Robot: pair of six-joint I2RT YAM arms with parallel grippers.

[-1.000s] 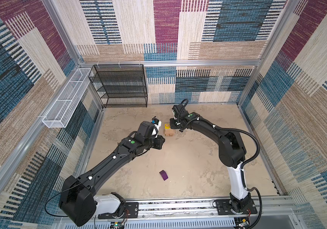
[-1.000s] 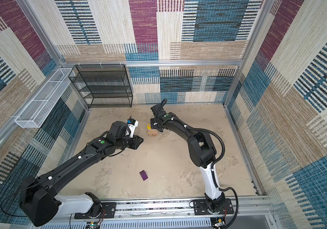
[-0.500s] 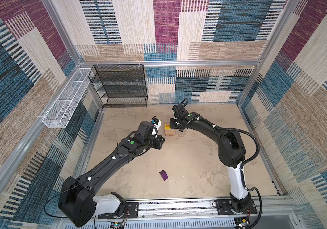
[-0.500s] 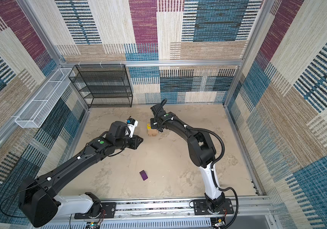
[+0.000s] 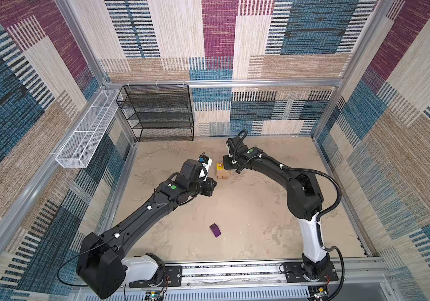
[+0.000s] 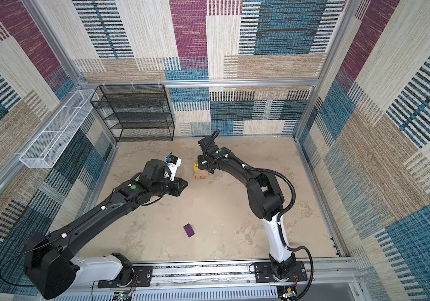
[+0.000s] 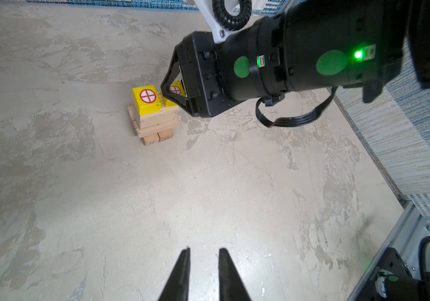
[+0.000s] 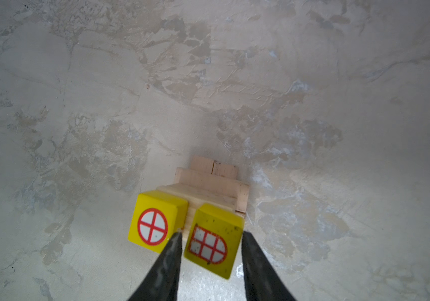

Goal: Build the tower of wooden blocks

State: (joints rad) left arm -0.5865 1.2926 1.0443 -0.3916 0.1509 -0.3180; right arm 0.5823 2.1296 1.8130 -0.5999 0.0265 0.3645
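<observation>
Right gripper (image 8: 211, 233) straddles the yellow window-print cube (image 8: 213, 245) atop the crossed tower of tan wooden bricks (image 8: 208, 182), jaws parted with a sliver of gap on one side, the yellow circle-print cube (image 8: 153, 226) just beside. Left gripper (image 7: 203, 250) hovers near the tower, jaws narrowly apart and empty. The purple roof-shaped block (image 5: 215, 230) lies on the floor (image 5: 247, 208), well apart.

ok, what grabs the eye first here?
The wood block tower stands mid-scene, with the right gripper straddling the window-printed yellow cube beside the cross-printed yellow cube on top; grip unclear. A purple block lies alone on the floor, well in front.
</observation>
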